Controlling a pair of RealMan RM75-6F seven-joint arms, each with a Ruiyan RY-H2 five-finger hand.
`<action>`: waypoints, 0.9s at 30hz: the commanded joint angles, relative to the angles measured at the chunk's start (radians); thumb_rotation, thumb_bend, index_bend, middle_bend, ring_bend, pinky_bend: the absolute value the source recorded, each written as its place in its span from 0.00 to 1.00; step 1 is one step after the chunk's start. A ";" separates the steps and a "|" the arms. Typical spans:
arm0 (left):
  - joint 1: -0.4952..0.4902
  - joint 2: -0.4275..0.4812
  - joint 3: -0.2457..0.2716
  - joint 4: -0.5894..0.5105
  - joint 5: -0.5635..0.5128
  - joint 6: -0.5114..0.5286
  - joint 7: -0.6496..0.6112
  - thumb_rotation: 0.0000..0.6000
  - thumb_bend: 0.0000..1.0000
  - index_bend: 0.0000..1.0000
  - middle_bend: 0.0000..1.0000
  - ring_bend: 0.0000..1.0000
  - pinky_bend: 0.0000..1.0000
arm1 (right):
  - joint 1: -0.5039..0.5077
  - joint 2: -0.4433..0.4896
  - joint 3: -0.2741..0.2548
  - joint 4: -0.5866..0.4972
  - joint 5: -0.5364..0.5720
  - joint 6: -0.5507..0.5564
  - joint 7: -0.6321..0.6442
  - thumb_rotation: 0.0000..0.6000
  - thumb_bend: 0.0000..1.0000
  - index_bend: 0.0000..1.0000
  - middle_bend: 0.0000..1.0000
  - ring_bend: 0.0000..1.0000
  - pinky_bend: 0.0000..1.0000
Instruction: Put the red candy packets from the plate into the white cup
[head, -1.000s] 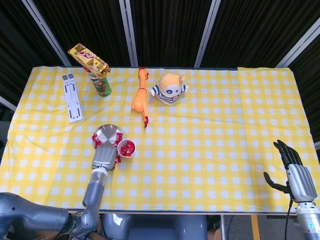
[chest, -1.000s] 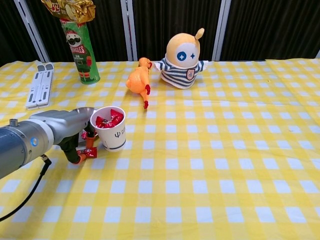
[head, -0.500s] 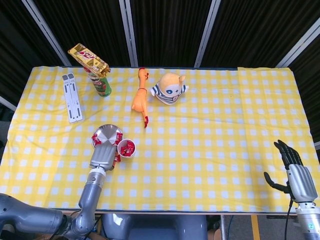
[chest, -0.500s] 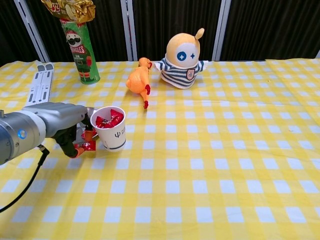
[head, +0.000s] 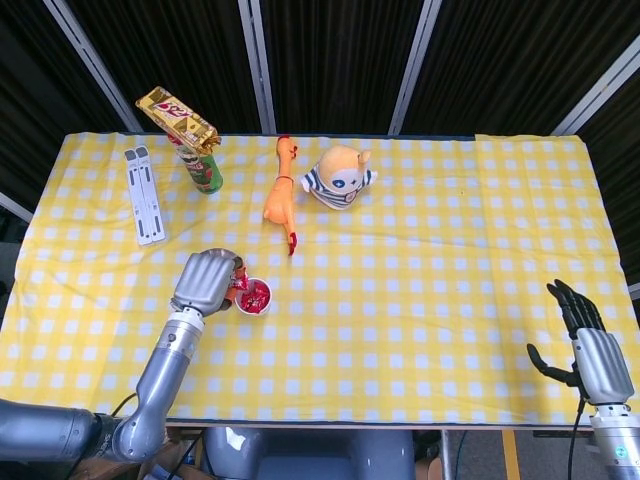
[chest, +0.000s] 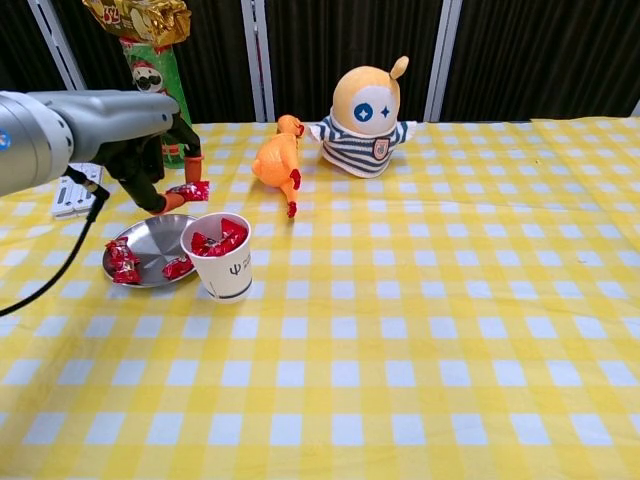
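My left hand (chest: 148, 160) hangs in the air above the steel plate (chest: 150, 250) and pinches one red candy packet (chest: 190, 190) between its fingertips. In the head view the left hand (head: 206, 281) covers the plate, and the held red candy packet (head: 239, 283) shows at the rim of the white cup (head: 253, 297). The white cup (chest: 224, 260) stands just right of the plate and holds several red packets. Loose red packets (chest: 122, 260) lie on the plate's left, with another packet (chest: 178, 267) by the cup. My right hand (head: 584, 345) is at the table's near right edge, holding nothing, fingers apart.
At the back left a Pringles can (chest: 158, 100) carries a gold snack bag (head: 177, 118), with a white folding stand (head: 143, 194) beside it. An orange rubber chicken (chest: 277, 160) and a striped plush toy (chest: 365, 120) lie behind the cup.
My left hand has risen from table level beside the cup, carrying a red packet up and back over the plate. The right hand has not moved.
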 joint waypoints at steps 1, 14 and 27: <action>-0.030 -0.035 -0.005 0.034 -0.042 -0.014 0.027 1.00 0.45 0.49 1.00 1.00 1.00 | -0.001 0.001 0.000 0.001 0.000 0.001 0.003 1.00 0.41 0.00 0.00 0.00 0.00; -0.071 -0.092 -0.002 0.112 -0.104 -0.022 0.045 1.00 0.34 0.45 1.00 1.00 1.00 | 0.001 0.002 0.001 0.004 -0.001 -0.001 0.011 1.00 0.41 0.00 0.00 0.00 0.00; -0.028 -0.059 0.003 0.059 0.043 0.008 -0.086 1.00 0.30 0.32 0.94 0.99 0.98 | -0.001 0.003 0.001 0.005 -0.003 0.001 0.013 1.00 0.41 0.00 0.00 0.00 0.00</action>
